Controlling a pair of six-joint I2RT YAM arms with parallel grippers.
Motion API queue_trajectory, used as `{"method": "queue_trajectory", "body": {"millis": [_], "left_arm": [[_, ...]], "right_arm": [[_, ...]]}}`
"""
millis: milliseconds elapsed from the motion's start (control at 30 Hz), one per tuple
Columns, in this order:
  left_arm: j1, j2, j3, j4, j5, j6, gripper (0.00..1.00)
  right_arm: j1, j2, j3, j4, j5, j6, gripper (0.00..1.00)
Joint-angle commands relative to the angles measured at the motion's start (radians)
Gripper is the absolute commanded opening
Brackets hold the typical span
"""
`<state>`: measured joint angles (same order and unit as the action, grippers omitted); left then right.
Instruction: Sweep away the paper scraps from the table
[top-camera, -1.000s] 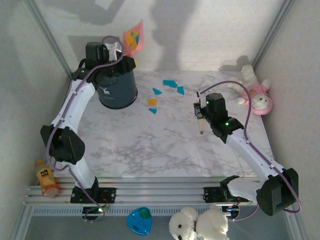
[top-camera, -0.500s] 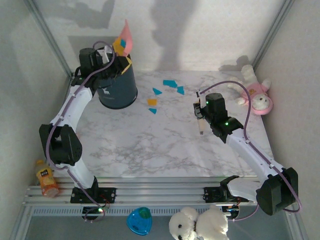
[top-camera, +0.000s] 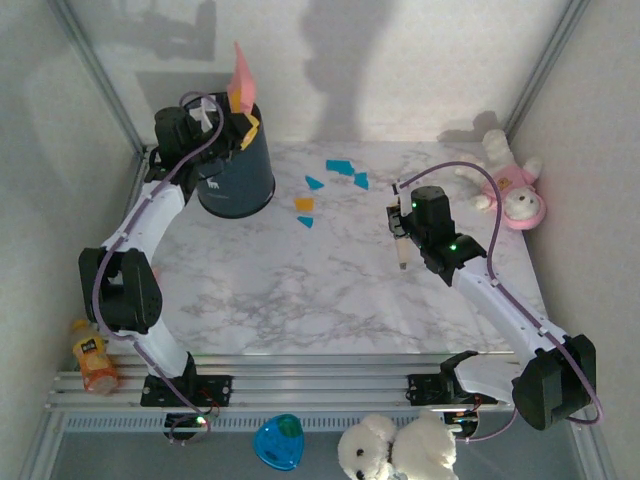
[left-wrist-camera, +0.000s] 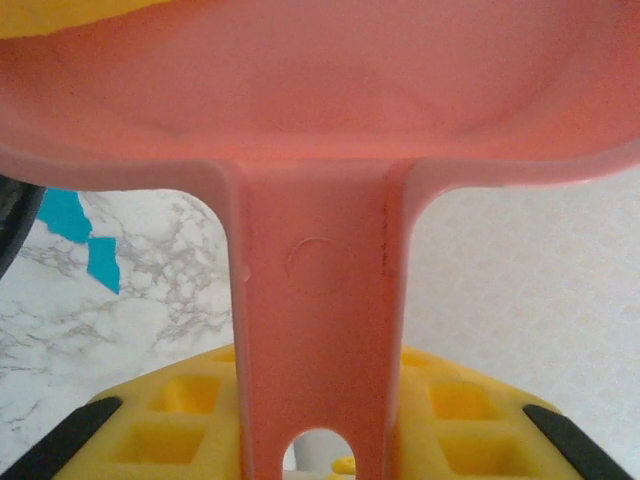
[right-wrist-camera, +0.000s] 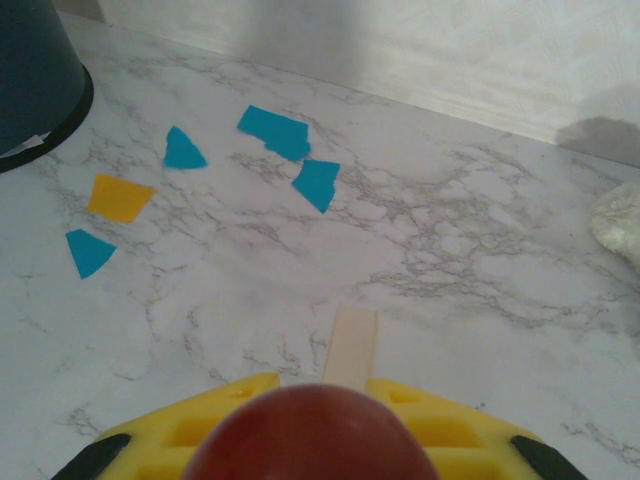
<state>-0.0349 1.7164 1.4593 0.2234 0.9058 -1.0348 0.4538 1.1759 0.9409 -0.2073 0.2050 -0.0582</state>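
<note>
My left gripper (top-camera: 218, 118) is shut on the handle of the pink dustpan (top-camera: 240, 72), which stands tipped nearly upright above the dark blue bin (top-camera: 237, 180). In the left wrist view, the dustpan (left-wrist-camera: 320, 100) sits between the yellow fingers (left-wrist-camera: 170, 420) of the left gripper (left-wrist-camera: 318, 425). Several teal and orange paper scraps (top-camera: 340, 167) lie on the table (top-camera: 330, 290) right of the bin. The same paper scraps (right-wrist-camera: 273, 132) lie ahead in the right wrist view. My right gripper (top-camera: 401, 222) hovers right of them, shut on a wooden stick (right-wrist-camera: 350, 345) with a round red-brown end.
A pink-dressed plush toy (top-camera: 510, 190) lies at the back right corner. At the near rail are a white plush (top-camera: 395, 448), a blue object (top-camera: 278, 440) and a juice bottle (top-camera: 92, 358). Walls close in the left, back and right sides.
The left arm has tipped the dustpan further upright and shifted it left over the bin; the teal scraps seen on its face earlier no longer show. The right arm has not moved.
</note>
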Motion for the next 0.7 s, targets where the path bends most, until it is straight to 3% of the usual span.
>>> {"method": "queue_trajectory", "body": {"millis": [0,667], "left_arm": [[0.012,-0.041,-0.022,0.153,0.021,-0.085,0.13],[0.019,-0.037,-0.184,0.555,0.002,-0.485,0.13]], "right_arm": [[-0.006,-0.002,0.009,0.009,0.000,0.011,0.00],[-0.006,-0.002,0.002,0.008,0.003,0.009,0.00]]}}
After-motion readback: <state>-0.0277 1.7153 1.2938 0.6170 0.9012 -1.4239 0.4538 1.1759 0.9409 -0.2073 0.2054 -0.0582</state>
